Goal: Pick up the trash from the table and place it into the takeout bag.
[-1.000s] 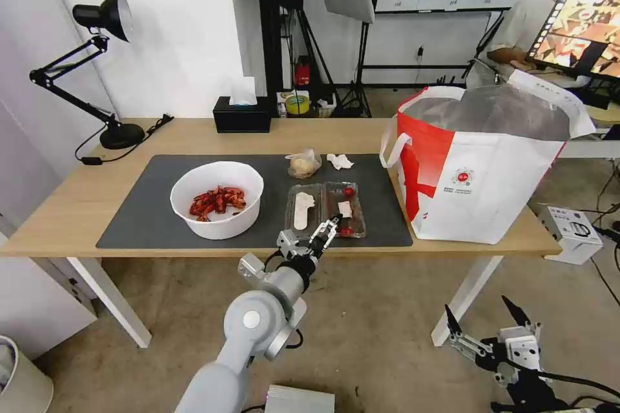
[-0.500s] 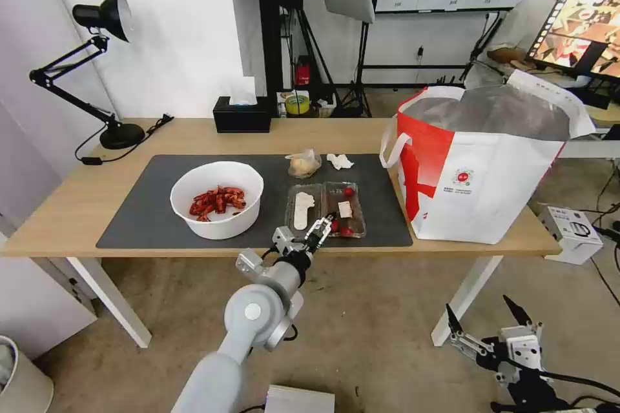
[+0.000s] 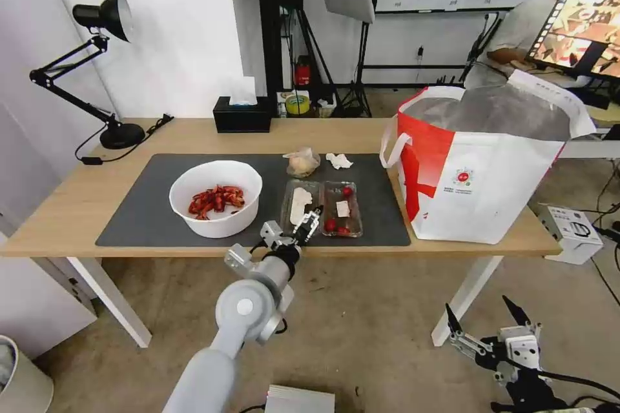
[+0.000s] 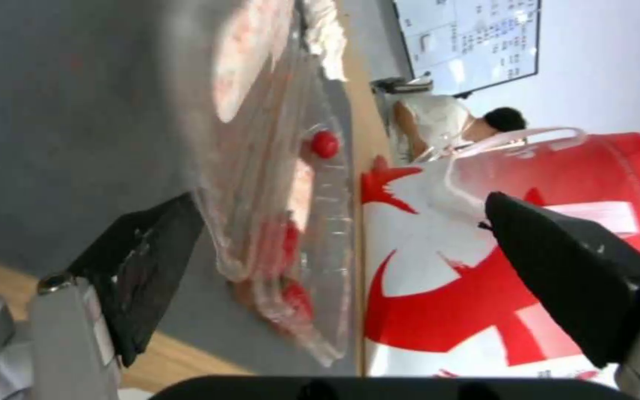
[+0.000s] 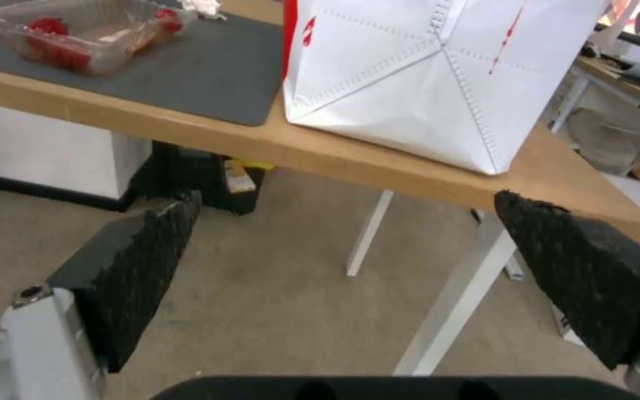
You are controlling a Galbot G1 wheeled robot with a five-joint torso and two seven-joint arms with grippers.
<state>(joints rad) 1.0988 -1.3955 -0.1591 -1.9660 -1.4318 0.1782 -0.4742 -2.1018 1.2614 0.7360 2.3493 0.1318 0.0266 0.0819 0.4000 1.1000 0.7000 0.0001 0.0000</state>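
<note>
Though perhaps cluttered, mat-covered table point(image 3: 77, 206).

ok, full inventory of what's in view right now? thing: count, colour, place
table: 1, light wood, white legs, centre
mat: 1, dark grey, on table
bowl: 1, white, red shells inside, mat's left part
plastic tray: 1, clear, hinged, small red fruits, mat's front middle
small bag: 1, clear, beige lump, behind tray
tissue: 1, white, crumpled, right of small bag
takeout bag: 1, white with red sides, foil lining, table's right end
tissue box: 1, black, table's back edge
desk lamp: 1, black, table's back left
left gripper: jaws open, at tray's near edge
right gripper: jaws open, low beside table's right end
</note>
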